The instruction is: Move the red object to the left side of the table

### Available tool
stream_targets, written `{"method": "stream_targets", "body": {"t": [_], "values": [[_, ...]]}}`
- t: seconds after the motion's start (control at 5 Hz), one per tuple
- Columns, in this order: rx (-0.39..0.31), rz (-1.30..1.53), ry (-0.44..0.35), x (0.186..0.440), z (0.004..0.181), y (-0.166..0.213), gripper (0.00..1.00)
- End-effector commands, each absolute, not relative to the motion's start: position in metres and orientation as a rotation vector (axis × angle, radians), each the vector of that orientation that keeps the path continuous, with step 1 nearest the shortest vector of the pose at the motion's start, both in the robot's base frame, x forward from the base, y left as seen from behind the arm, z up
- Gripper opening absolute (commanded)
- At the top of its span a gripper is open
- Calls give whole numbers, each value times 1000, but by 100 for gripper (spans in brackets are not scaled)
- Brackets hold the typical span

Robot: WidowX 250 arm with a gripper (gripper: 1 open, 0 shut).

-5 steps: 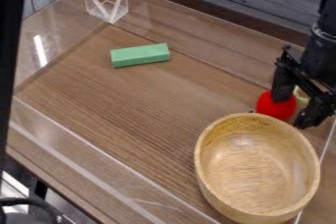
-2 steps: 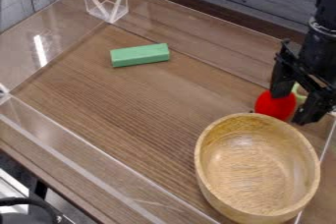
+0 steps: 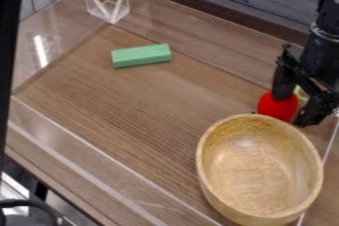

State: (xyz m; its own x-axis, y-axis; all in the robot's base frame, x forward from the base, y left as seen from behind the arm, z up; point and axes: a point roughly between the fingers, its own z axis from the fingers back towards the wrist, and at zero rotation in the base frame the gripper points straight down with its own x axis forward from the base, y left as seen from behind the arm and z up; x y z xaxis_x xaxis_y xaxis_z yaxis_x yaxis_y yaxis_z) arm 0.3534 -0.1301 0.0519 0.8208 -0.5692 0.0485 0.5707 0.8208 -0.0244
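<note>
The red object [image 3: 277, 104], a small rounded bright-red toy fruit, rests on the brown wood-grain table [image 3: 146, 101] at the right side, just behind the wooden bowl. My black gripper [image 3: 300, 97] points down over it with its jaws open, one finger on each side of the fruit. The fruit's right part and top are partly hidden by the fingers. I cannot tell whether the fingers touch it.
A round light wooden bowl [image 3: 260, 168] sits at the front right, close under the gripper. A green rectangular block [image 3: 141, 56] lies at the middle left. Low clear acrylic walls [image 3: 106, 4] edge the table.
</note>
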Motion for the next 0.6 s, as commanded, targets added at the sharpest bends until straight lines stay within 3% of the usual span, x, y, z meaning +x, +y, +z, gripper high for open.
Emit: {"method": "stream_targets", "body": {"t": [0.0,0.4], "values": [[-43,-598,-113,366,71,-127,100],[-50,-604,-131,369,69,-126,100]]}}
